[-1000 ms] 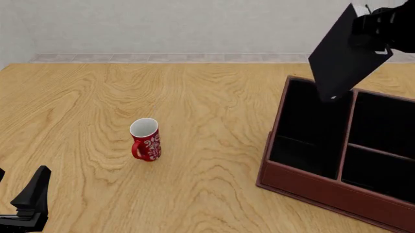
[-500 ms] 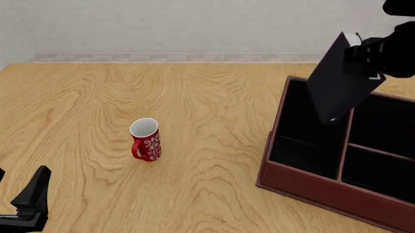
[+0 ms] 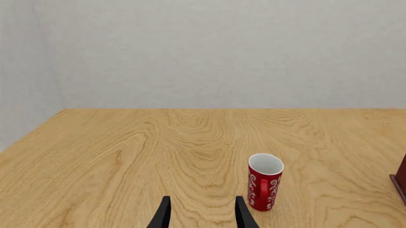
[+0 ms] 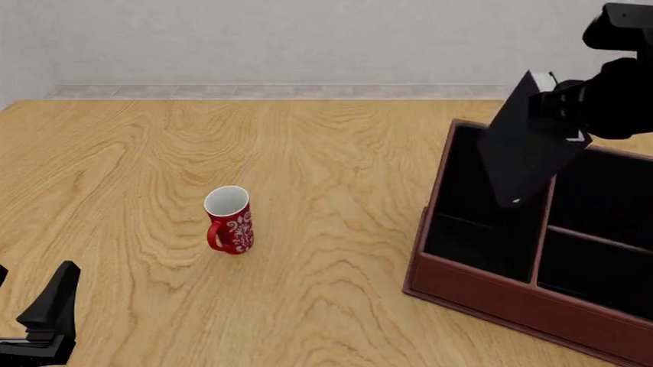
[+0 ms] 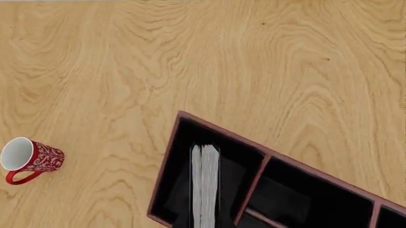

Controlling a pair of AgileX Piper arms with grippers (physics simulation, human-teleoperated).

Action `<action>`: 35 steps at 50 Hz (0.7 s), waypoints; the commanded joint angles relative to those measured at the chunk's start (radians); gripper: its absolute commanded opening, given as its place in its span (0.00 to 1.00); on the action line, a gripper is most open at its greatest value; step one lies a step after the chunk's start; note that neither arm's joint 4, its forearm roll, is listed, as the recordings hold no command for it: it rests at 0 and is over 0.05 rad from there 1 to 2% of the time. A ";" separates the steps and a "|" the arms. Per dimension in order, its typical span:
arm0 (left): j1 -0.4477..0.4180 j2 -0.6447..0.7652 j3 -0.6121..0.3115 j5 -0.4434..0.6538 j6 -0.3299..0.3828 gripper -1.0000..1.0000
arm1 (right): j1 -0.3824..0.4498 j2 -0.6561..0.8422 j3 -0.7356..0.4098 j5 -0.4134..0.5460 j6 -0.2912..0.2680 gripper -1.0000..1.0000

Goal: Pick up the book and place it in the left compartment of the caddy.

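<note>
Overhead, book [image 4: 525,141] clamped in right claw [image 4: 567,107], above left compartment [image 4: 479,202]

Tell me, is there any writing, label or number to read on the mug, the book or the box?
None can be read.
Red mug: only white swirl decoration, no letters.
Book: plain black cover, white page edge, no title visible.
Caddy: plain reddish-brown walls, no label.
</note>
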 commanded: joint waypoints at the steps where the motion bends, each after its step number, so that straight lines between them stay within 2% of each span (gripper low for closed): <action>1: 0.000 0.000 0.000 0.000 0.000 1.00 | -0.018 0.002 0.019 -0.023 0.010 0.00; 35: 0.000 0.000 0.000 0.000 0.000 1.00 | -0.019 0.042 0.115 -0.082 0.000 0.00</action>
